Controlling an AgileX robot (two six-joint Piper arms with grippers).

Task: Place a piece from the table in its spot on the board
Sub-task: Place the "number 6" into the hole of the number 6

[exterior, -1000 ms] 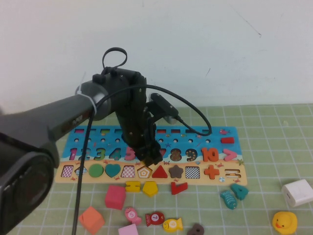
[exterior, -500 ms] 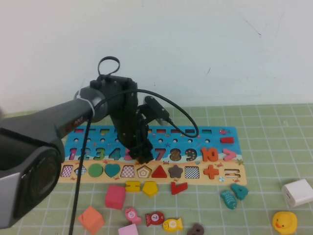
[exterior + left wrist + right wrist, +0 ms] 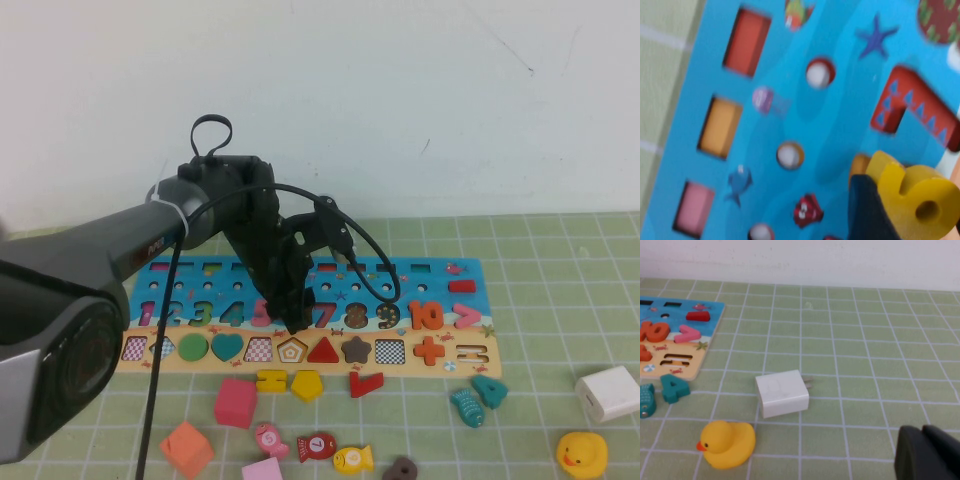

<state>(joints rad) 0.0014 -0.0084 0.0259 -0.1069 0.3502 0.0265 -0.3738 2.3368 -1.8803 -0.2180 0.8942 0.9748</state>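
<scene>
My left gripper [image 3: 297,322] hangs over the long blue-and-sand wooden puzzle board [image 3: 440,275], its tip above the numeral row in the gap between the pink 5 and the red 7 [image 3: 326,315]. In the left wrist view its jaws are clamped on the flat bright-yellow wooden numeral 6 [image 3: 912,196], one dark finger [image 3: 869,210] pressed against the piece's side. The 6 sits just above the blue face of the board, beside the red 7; I cannot tell whether it touches the board yet.

The board lies across the middle of the green gridded mat [image 3: 560,300], its long edge parallel to the white wall [image 3: 400,90]. Off the board's near edge, loose pieces lie on the mat: a yellow equals-sign block [image 3: 271,380], a yellow pentagon block [image 3: 307,384], a red angled piece [image 3: 365,383], a pink cube [image 3: 235,402], an orange cube [image 3: 187,449], a teal numeral 4 [image 3: 489,390] and a yellow fish with a number disc [image 3: 353,459].

Near the mat's right edge sit a white plug-in charger block [image 3: 782,393] and a yellow rubber duck [image 3: 728,443], well apart from the board.

My right gripper [image 3: 927,452] shows only as a dark edge in its own wrist view, well up over the mat on the right side, near the charger; I cannot tell how its fingers stand.
</scene>
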